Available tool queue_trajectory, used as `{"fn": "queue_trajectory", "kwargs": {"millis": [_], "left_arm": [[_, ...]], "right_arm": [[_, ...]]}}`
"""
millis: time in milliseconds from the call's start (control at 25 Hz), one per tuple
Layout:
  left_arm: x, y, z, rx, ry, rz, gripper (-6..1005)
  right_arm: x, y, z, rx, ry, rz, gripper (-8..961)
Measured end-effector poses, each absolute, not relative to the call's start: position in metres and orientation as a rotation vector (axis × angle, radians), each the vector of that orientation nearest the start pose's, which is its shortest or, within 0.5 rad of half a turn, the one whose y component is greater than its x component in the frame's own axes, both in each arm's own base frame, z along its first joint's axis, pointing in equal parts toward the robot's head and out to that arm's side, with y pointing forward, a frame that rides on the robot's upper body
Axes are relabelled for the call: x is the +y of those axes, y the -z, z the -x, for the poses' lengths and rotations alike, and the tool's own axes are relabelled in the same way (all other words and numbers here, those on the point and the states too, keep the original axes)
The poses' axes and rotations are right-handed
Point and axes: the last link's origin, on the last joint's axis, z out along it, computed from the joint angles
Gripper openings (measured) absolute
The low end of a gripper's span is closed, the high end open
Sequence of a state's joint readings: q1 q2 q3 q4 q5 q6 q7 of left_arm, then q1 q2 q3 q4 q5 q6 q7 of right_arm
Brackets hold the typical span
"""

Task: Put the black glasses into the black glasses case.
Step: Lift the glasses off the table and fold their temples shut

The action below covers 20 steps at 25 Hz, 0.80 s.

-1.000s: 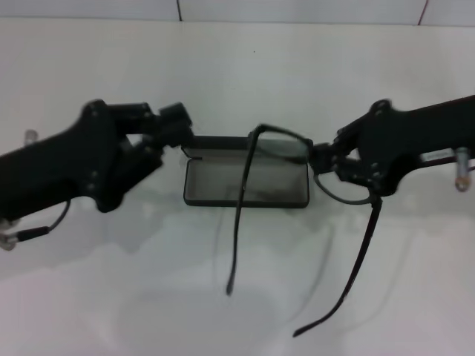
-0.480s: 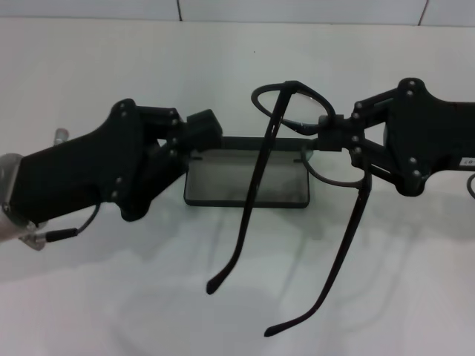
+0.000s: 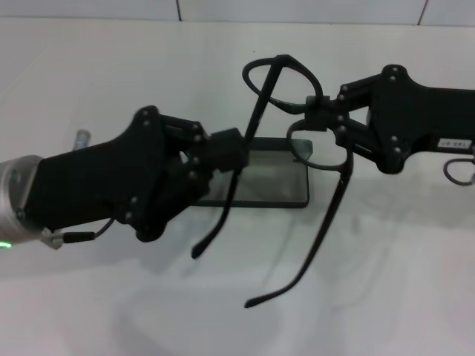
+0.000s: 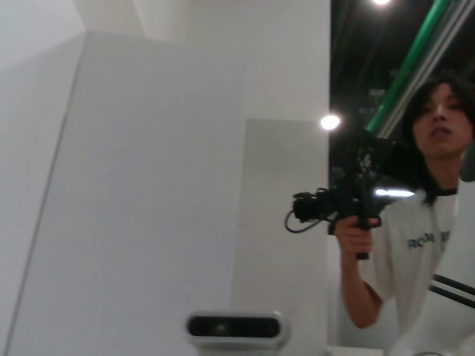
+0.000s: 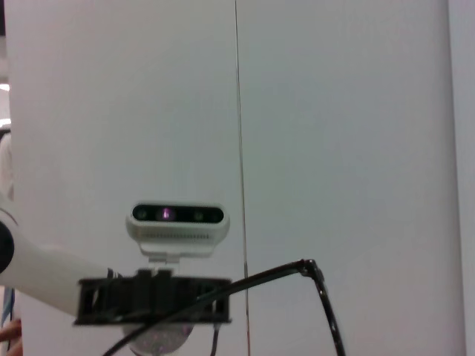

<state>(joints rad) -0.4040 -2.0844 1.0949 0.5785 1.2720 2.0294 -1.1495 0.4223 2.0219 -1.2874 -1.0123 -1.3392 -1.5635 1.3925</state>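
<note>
We see the glasses [image 3: 297,111] raised above the table, unfolded, with a thin black frame and rounded clear lenses. The frame front is tilted; both long, slightly curved temple arms slope down toward the near side, their tips apart. One temple crosses in front of the case [image 3: 278,182]. The case is black, rectangular with rounded corners, lying open on the table beneath the glasses, its grey lining facing up. Its left part is hidden.
</note>
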Motion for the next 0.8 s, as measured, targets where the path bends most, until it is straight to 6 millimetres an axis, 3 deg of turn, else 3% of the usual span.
{"fn": "queue_trajectory", "kwargs": {"millis": [320, 800], "left_arm": [[0.257, -0.003, 0.190, -0.082, 1.722, 2.717, 39], [0.265, 0.009, 0.196, -0.164, 1.676, 2.644, 40]], "right_arm": [[0.327, -0.015, -0.149, 0.037, -1.173, 2.789, 67], [0.324, -0.008, -0.143, 0.018, -1.184, 2.828, 66]]}}
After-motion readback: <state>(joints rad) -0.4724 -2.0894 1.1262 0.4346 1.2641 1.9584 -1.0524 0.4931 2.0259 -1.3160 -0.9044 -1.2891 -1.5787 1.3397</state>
